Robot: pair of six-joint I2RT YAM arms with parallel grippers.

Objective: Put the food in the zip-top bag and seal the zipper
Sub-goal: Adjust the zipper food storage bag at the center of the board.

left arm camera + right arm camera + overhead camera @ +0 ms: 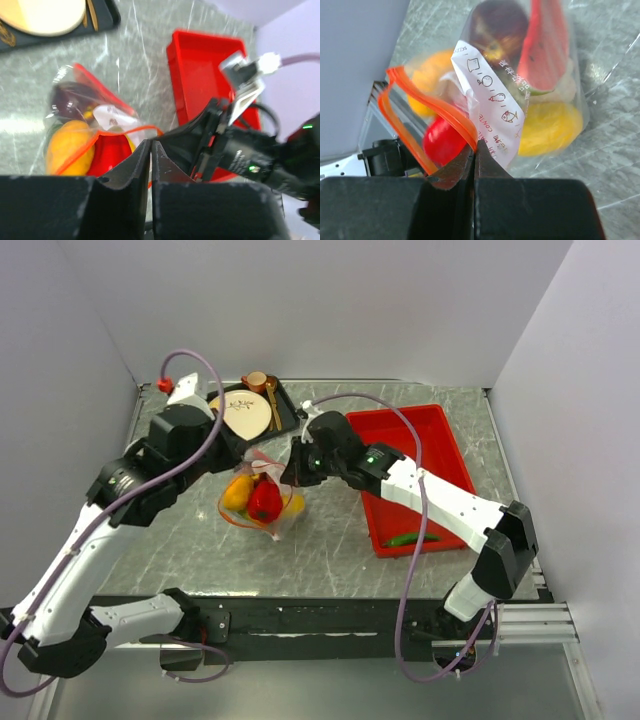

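Observation:
The clear zip-top bag (262,512) stands at the table's middle with its mouth up and gaping. It holds a yellow mango (238,492), a red pepper (265,500), a dark purple fruit (500,25), a watermelon slice (545,45) and an orange (427,75). My left gripper (150,144) is shut but empty, above the bag. My right gripper (476,146) is shut on the orange-red zipper (440,112). A green chili (412,538) lies in the red tray (440,440). The slider is not visible.
A beige plate (245,412) sits on a black tray (290,405) at the back, with a small cup (256,381) beside it. The red tray lies right of the bag, also in the left wrist view (200,65). White walls close in three sides.

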